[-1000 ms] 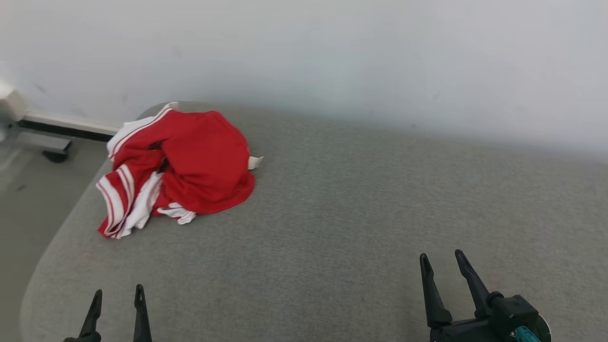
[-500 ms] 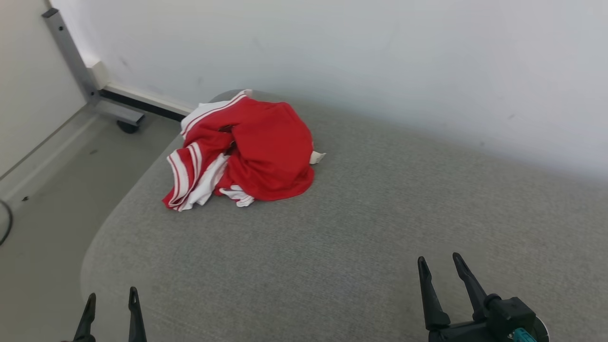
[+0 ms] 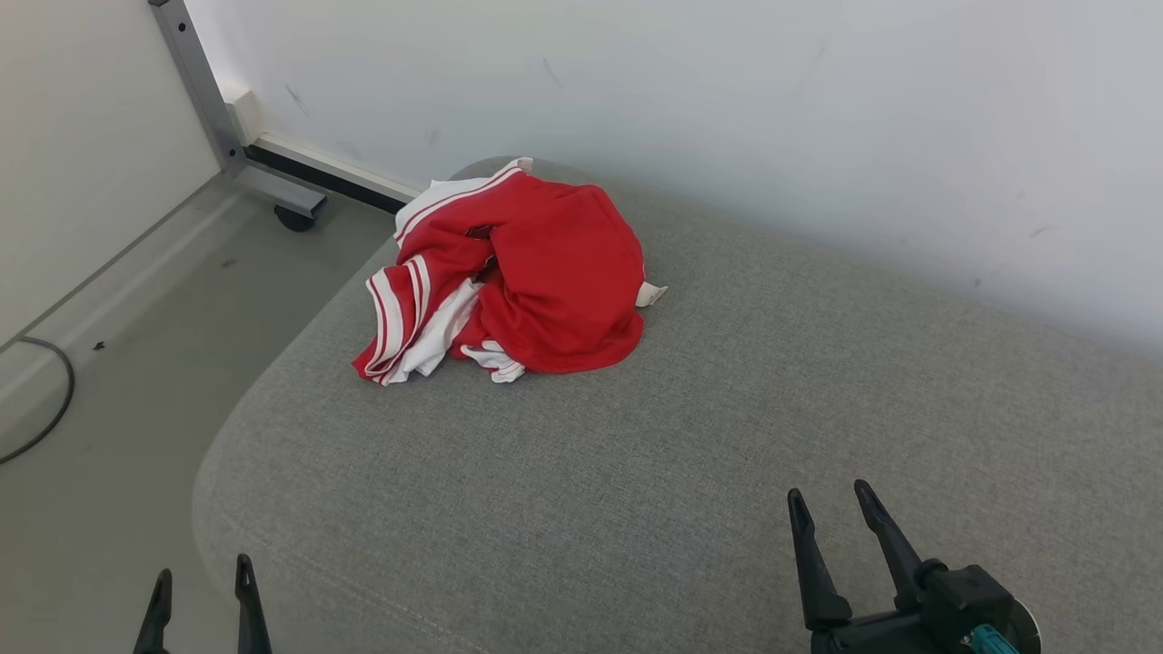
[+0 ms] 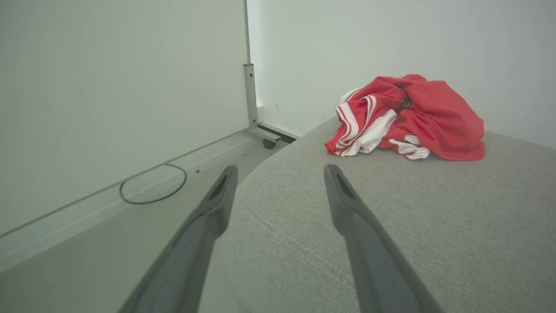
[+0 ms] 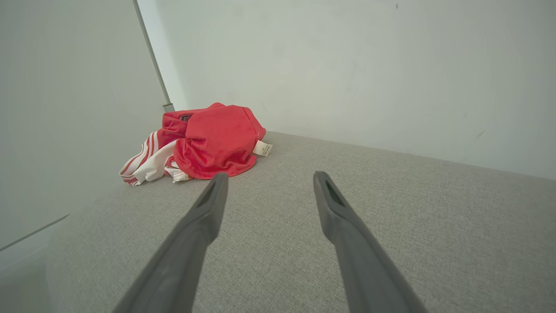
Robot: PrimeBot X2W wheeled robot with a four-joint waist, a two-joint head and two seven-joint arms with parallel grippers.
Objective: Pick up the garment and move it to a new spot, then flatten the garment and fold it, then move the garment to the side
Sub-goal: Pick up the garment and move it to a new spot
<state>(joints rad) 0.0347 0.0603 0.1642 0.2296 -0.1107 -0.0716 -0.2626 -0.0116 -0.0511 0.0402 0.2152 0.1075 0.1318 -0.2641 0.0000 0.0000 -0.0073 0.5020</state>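
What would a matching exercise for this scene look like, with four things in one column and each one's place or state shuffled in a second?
Things:
1. garment
2. cable
3. left gripper
4. right gripper

Places or states:
A. open, over the near right part of the grey cushion
B. lying in a curve on the floor
C. crumpled in a heap at the cushion's far left corner
D. open, at the cushion's near left corner

Pairs: 1-C, 2-B, 3-D, 4-A.
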